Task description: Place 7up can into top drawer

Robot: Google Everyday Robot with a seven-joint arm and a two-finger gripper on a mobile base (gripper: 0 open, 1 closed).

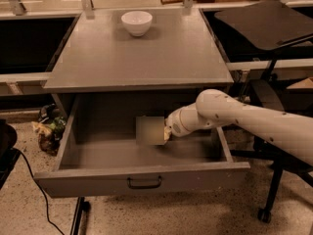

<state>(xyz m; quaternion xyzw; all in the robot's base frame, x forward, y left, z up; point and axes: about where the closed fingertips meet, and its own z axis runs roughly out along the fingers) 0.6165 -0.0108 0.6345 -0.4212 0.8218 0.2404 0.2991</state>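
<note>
one gripper [152, 130] inside top drawer [142, 182] of grey table [137, 58].

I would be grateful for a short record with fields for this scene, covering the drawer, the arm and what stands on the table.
top drawer: pulled out fully, open
handle: dark, centred on the front panel
arm: white, reaches in from the right
gripper: inside the drawer, near the middle, above its floor
7up can: cannot be made out at the gripper or on the drawer floor
table: grey, above the drawer
bowl: white, upright, at the back of the table top
</note>
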